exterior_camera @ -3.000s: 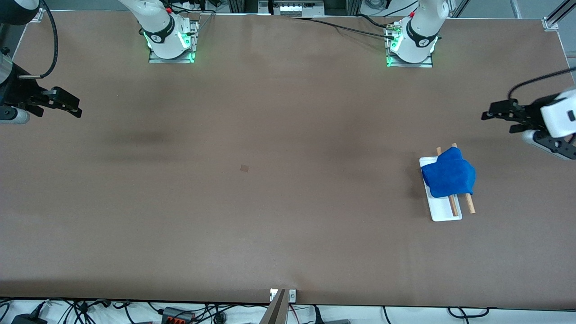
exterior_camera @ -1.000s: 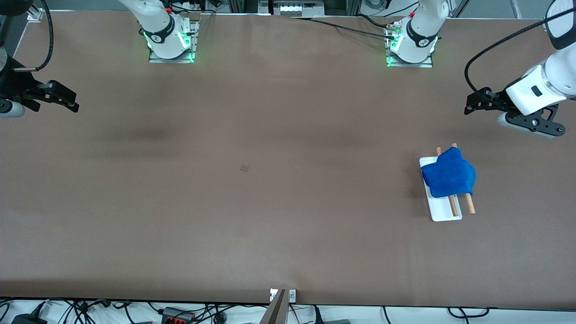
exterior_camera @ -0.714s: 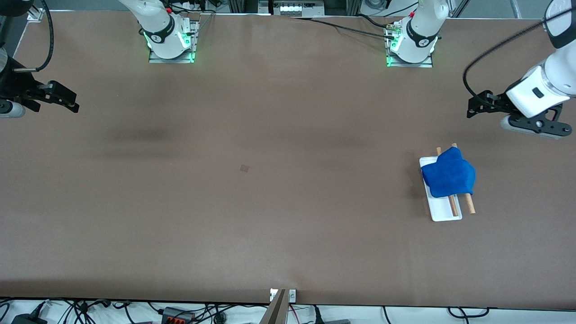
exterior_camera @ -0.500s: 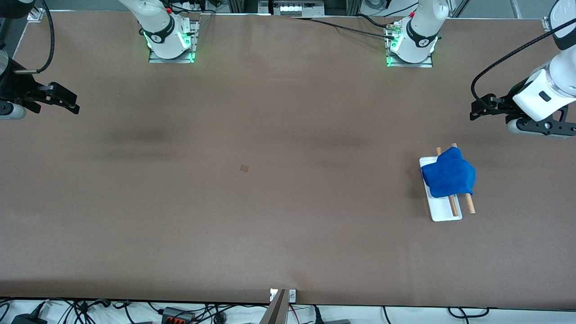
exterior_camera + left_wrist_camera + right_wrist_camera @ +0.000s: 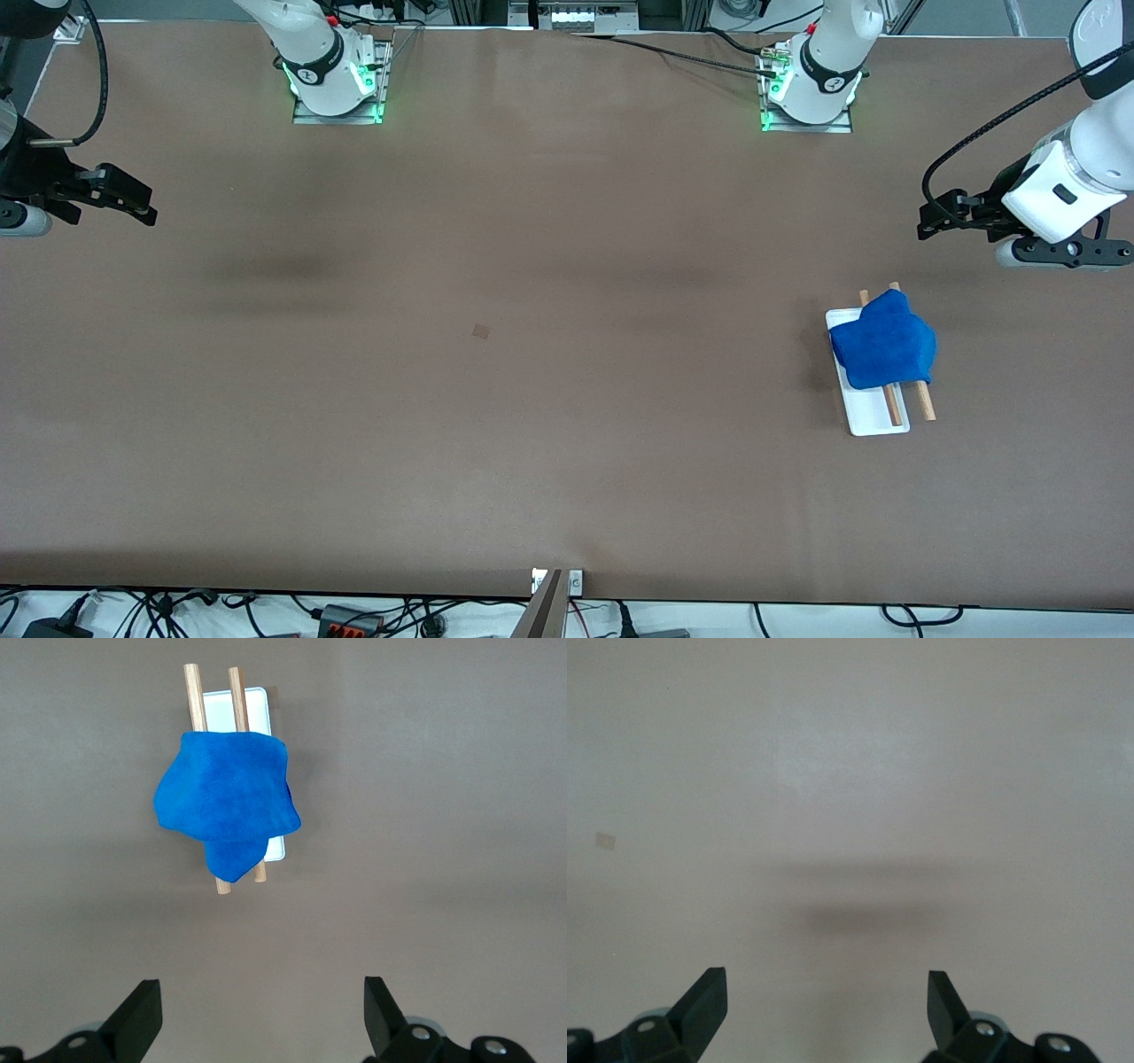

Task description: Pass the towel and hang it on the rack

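Note:
The bright blue towel [image 5: 885,347] lies draped in a bunch over the two wooden rods of the white rack [image 5: 877,420], toward the left arm's end of the table. It also shows in the left wrist view [image 5: 226,802], with the rack's base [image 5: 257,704] under it. My left gripper [image 5: 930,221] is open and empty, up in the air over bare table beside the rack. My right gripper [image 5: 142,208] is open and empty, over the right arm's end of the table, and waits there.
A small brown mark [image 5: 481,330] lies on the brown tabletop [image 5: 532,399] near the middle. The two arm bases [image 5: 337,75] stand along the table edge farthest from the front camera. Cables hang past the nearest edge.
The left gripper has shifted a little and turned. The right gripper has hardly moved. The towel and rack have not moved.

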Action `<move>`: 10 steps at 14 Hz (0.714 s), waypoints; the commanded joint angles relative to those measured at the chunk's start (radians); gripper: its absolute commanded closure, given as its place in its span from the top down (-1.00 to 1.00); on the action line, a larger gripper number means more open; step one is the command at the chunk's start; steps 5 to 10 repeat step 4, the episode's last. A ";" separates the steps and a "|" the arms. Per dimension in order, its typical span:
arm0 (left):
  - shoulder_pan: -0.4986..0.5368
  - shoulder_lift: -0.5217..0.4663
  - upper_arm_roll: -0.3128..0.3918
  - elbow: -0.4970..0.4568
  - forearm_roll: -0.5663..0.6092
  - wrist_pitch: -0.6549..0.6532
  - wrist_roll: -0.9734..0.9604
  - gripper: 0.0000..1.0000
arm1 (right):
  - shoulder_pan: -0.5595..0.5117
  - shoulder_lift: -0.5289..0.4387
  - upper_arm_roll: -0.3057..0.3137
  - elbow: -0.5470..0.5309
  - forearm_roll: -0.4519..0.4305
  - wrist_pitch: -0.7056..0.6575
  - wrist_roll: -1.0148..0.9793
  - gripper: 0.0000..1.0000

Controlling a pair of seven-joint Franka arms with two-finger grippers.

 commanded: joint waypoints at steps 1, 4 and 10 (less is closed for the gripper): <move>-0.021 0.008 0.015 0.025 0.023 -0.014 -0.015 1.00 | -0.007 0.000 0.008 0.002 -0.009 0.008 -0.013 1.00; -0.019 0.008 0.015 0.025 0.024 -0.014 -0.012 1.00 | -0.007 0.000 0.008 0.002 -0.010 0.008 -0.013 1.00; -0.019 0.008 0.015 0.025 0.024 -0.014 -0.012 1.00 | -0.007 0.000 0.008 0.002 -0.010 0.008 -0.013 1.00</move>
